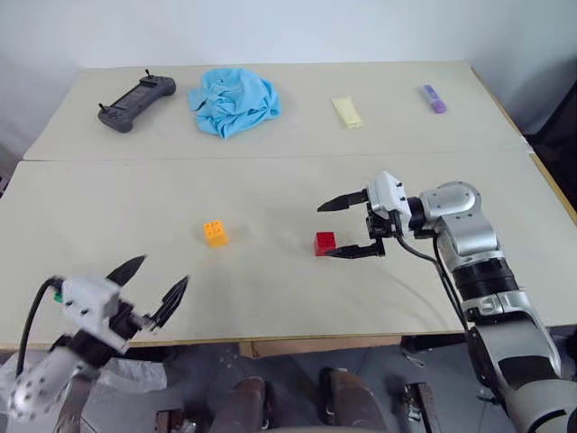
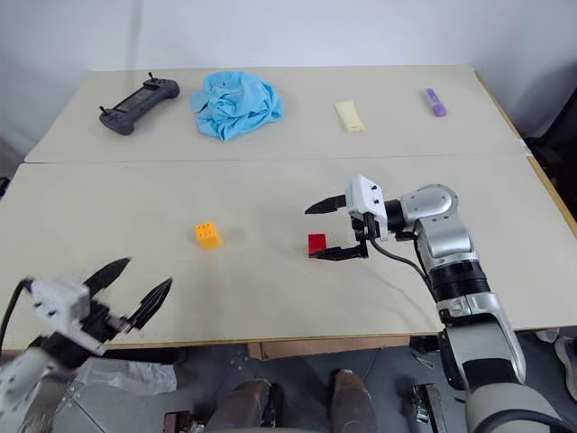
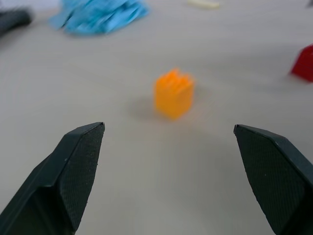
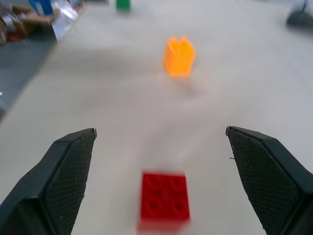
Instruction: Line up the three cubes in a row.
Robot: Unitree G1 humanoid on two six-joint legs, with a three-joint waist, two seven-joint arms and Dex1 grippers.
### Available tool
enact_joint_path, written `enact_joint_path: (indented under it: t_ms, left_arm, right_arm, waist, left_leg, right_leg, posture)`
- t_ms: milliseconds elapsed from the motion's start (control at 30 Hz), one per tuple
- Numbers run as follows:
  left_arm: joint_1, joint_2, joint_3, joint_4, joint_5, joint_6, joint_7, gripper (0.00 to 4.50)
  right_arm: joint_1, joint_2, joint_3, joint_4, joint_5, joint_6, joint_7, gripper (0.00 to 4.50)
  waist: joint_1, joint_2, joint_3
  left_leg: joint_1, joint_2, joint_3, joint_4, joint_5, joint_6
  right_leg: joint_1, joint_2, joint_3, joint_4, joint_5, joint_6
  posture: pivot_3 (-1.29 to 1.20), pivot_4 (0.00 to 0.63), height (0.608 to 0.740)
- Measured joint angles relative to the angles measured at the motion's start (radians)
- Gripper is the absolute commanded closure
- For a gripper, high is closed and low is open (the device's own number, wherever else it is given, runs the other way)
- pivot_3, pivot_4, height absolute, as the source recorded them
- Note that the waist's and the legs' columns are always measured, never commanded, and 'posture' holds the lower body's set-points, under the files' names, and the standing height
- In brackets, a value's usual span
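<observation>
The red cube lies on the table right of centre. My right gripper reaches in from the right with its fingers open to either side of the cube, not touching it; the right wrist view shows the red cube lying free between them. To its left stands the orange-yellow cube. A bit of the green cube peeks out behind my left hand near the front left edge, and it appears as the green cube in the right wrist view. My left gripper hangs open at the front left, pointing towards the orange-yellow cube.
On the far table lie a black controller, a crumpled blue cloth, a pale yellow packet and a small purple item. A seam runs between the two tabletops. The front edge is just behind my left gripper.
</observation>
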Motion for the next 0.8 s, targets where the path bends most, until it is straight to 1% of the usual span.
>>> enact_joint_path:
  t_ms: [67, 133, 267, 367, 467, 600, 700, 800]
  left_arm:
    - [0.053, -0.099, 0.056, 0.008, 0.012, -0.062, 0.054, 0.0]
    - [0.086, -0.16, 0.087, 0.027, 0.021, -0.12, 0.089, 0.0]
    - [0.156, -0.288, 0.148, 0.117, 0.029, -0.228, 0.145, 0.0]
    - [0.165, -0.365, 0.189, 0.185, 0.012, -0.277, 0.2, 0.0]
    - [0.163, -0.389, 0.23, 0.247, -0.003, -0.314, 0.25, 0.0]
    - [0.128, -0.385, 0.249, 0.285, -0.027, -0.32, 0.303, 0.0]
    - [0.079, -0.339, 0.24, 0.277, -0.025, -0.309, 0.326, 0.0]
    - [-0.015, -0.287, 0.209, 0.268, -0.007, -0.277, 0.37, 0.0]
  right_arm:
    - [0.046, 0.077, -0.01, -0.05, 0.043, -0.021, -0.025, 0.04]
    - [0.081, 0.124, 0.004, -0.084, 0.071, -0.014, -0.032, 0.04]
    - [0.109, 0.129, 0.008, -0.13, 0.105, -0.001, -0.022, 0.04]
    - [0.137, 0.128, 0.01, -0.132, 0.105, -0.043, -0.009, 0.04]
    - [0.145, 0.127, 0.009, -0.13, 0.104, -0.07, -0.008, 0.04]
    - [0.152, 0.123, 0.009, -0.131, 0.102, -0.087, -0.008, 0.04]
    - [0.158, 0.112, 0.009, -0.131, 0.1, -0.087, -0.008, 0.04]
    - [0.168, 0.095, 0.009, -0.131, 0.09, -0.089, -0.011, 0.04]
  waist:
    - [-0.001, -0.001, 0.0]
    - [0.003, -0.001, 0.0]
    - [0.009, -0.004, -0.001]
    - [0.007, -0.007, -0.001]
    - [0.004, -0.007, -0.001]
    - [0.006, -0.008, -0.002]
    - [0.005, -0.009, -0.003]
    - [0.005, -0.009, -0.003]
  left_leg:
    - [0.0, 0.001, 0.0, 0.0, 0.0, 0.0]
    - [0.0, 0.001, 0.0, 0.001, 0.0, 0.0]
    - [0.001, 0.0, 0.0, 0.002, -0.002, 0.003]
    - [0.001, 0.0, 0.0, 0.002, -0.003, 0.003]
    - [0.001, 0.0, 0.0, 0.002, -0.003, 0.003]
    - [0.001, 0.0, 0.0, 0.002, -0.003, 0.003]
    - [0.002, 0.0, 0.0, 0.002, -0.004, 0.003]
    - [0.002, 0.0, 0.0, 0.002, -0.004, 0.003]
  right_leg:
    - [0.0, 0.0, 0.0, 0.0, 0.0, 0.0]
    - [0.0, 0.0, 0.0, 0.0, 0.0, 0.0]
    - [0.002, -0.001, 0.0, -0.001, 0.0, 0.0]
    - [0.002, -0.001, 0.0, -0.002, 0.0, 0.0]
    - [0.002, -0.001, 0.0, -0.002, 0.0, 0.0]
    - [0.003, -0.001, 0.0, -0.002, 0.0, 0.0]
    - [0.003, -0.001, 0.0, -0.002, 0.0, 0.0]
    - [0.003, -0.001, 0.0, -0.001, 0.0, 0.0]
  posture:
    - [0.0, 0.15, 0.74]
    - [0.0, 0.15, 0.74]
    - [0.0, 0.15, 0.74]
    - [0.0, 0.15, 0.74]
    - [0.0, 0.15, 0.74]
    - [0.0, 0.15, 0.74]
    - [0.0, 0.15, 0.74]
    - [0.0, 0.15, 0.74]
